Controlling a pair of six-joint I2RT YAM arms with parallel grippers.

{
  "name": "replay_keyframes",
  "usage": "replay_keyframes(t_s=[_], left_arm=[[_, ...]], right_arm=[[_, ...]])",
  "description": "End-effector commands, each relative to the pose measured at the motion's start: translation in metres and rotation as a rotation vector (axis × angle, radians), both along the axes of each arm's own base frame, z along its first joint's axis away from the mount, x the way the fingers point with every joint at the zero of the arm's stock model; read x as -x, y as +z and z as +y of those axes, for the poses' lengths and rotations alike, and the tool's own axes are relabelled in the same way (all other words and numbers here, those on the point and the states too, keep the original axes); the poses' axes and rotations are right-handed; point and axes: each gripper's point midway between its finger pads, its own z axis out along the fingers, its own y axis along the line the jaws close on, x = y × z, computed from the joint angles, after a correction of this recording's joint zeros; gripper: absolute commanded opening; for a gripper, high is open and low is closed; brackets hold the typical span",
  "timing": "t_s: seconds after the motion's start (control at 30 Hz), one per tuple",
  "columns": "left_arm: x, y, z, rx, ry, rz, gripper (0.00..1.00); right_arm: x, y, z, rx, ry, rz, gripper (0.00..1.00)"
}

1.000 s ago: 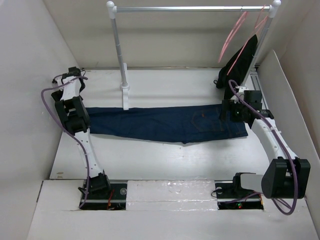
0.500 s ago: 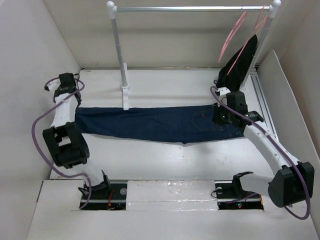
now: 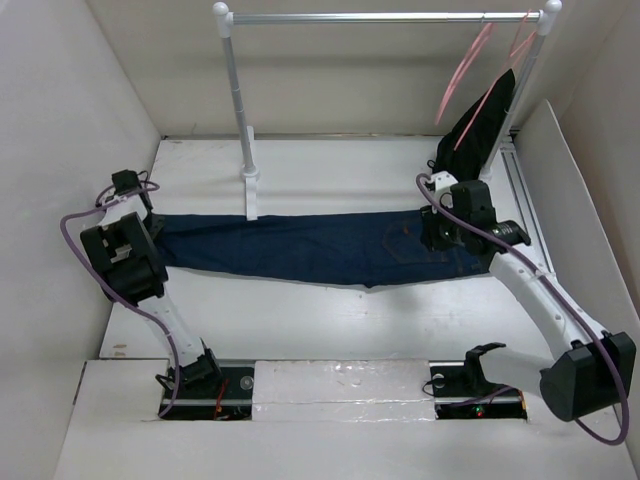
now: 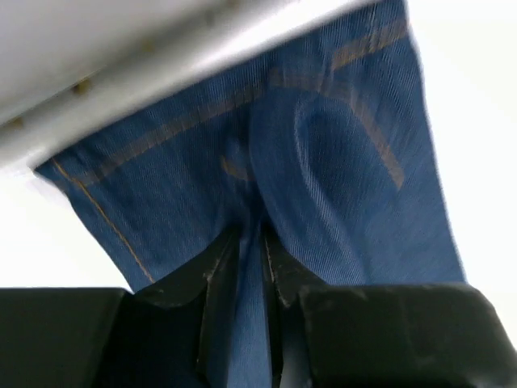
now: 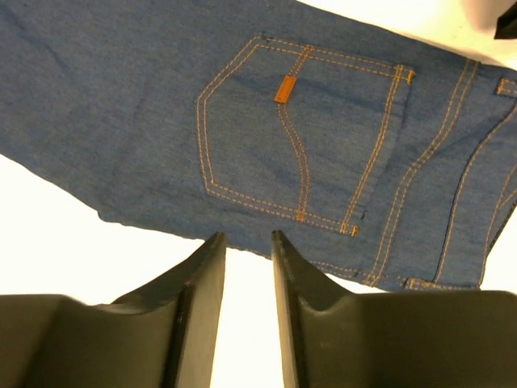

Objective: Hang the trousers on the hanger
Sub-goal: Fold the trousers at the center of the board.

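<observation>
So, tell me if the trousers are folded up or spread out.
Spread out: the trousers lie flat and full length across the table.

Overhead; 2 close wrists (sharing trousers (image 3: 320,248)).

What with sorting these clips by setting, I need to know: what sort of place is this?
Probably a lab test cell for robot garment handling: plain white panel walls box in a white table, two robot arms are bolted at its near edge, and a small clothes rail stands behind the trousers.
</observation>
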Motion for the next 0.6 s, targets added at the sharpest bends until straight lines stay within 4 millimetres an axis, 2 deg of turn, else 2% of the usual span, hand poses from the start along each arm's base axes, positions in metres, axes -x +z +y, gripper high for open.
replay_keyframes(t_s=[0.0, 0.13, 0.23, 0.33, 0.5, 0.57], left_arm=[[-0.011, 0.012, 0.032, 0.0, 0.061, -0.067, 0.14], [-0.003, 0.003, 0.034, 0.02, 0.079, -0.078, 0.14], [-0.003, 0.007, 0.027, 0.029, 0.065, -0.127, 0.16], [0.0, 0.011, 0.026, 0.019, 0.069, -0.149, 0.28], [-0.002, 0.005, 0.03, 0.02, 0.071, -0.112, 0.29], [-0.007, 0.008, 0.032, 0.017, 0.069, -0.117, 0.28]], right_arm=[[0.004, 0.021, 0.002, -0.001, 0.03, -0.045, 0.37], [0.01, 0.019, 0.006, -0.02, 0.041, -0.039, 0.38], [0.013, 0.018, 0.009, -0.029, 0.042, -0.038, 0.38], [0.015, 0.018, 0.017, -0.041, 0.061, -0.037, 0.38], [0.017, 0.016, 0.026, -0.043, 0.088, -0.029, 0.38], [0.02, 0.016, 0.028, -0.044, 0.093, -0.028, 0.38]])
